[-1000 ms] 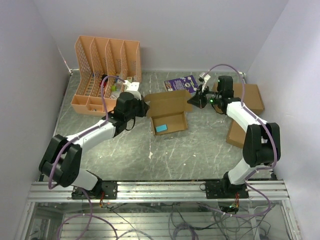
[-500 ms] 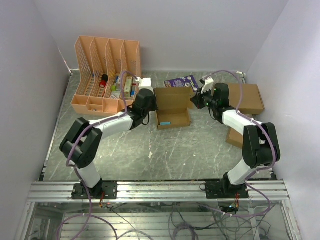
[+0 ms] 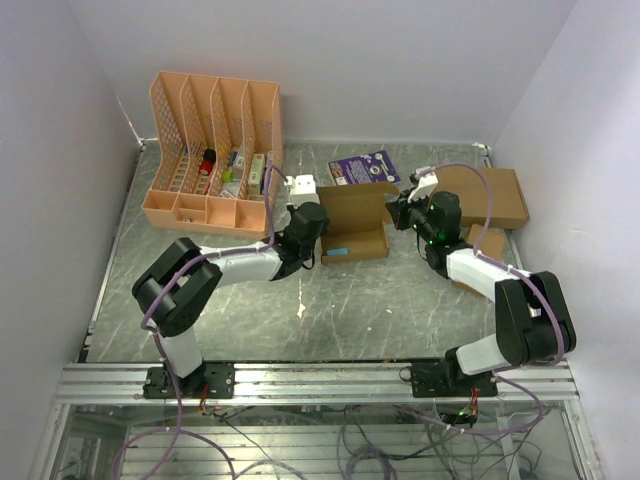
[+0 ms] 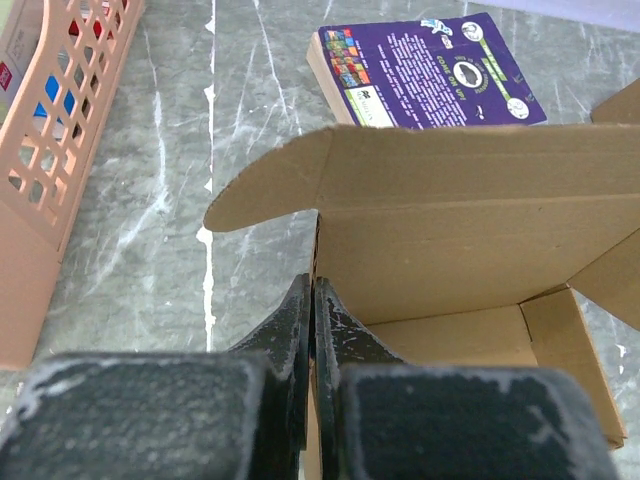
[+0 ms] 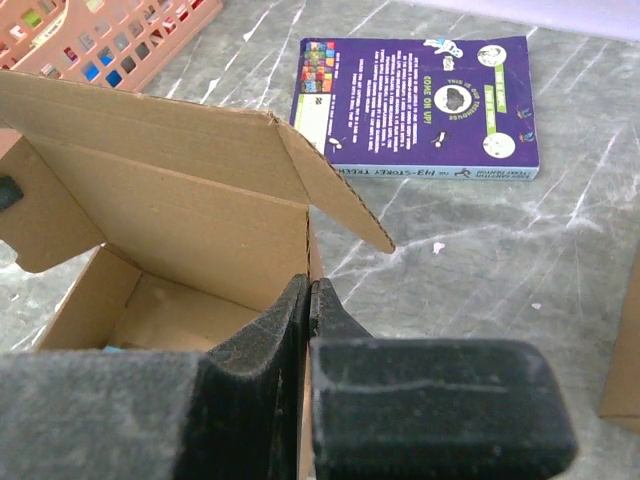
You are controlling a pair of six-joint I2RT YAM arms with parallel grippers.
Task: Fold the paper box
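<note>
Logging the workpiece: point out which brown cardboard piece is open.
The paper box at table centre, lid flap raised, pinched by the left gripper and right gripper. The large cardboard box and small carton at right lie shut.

Near corner of paper box (image 4: 440, 235) behind left pincer (image 4: 313, 290); pink organizer (image 4: 45, 190) cropped leftward.

Brown paper box (image 3: 356, 212), purple book (image 3: 362, 167)

Pale lilac walls (image 3: 330, 60) enclose a grey marbled tabletop (image 3: 380, 300) (white-veined), aluminium rail (image 3: 320, 380) at its near edge.
</note>
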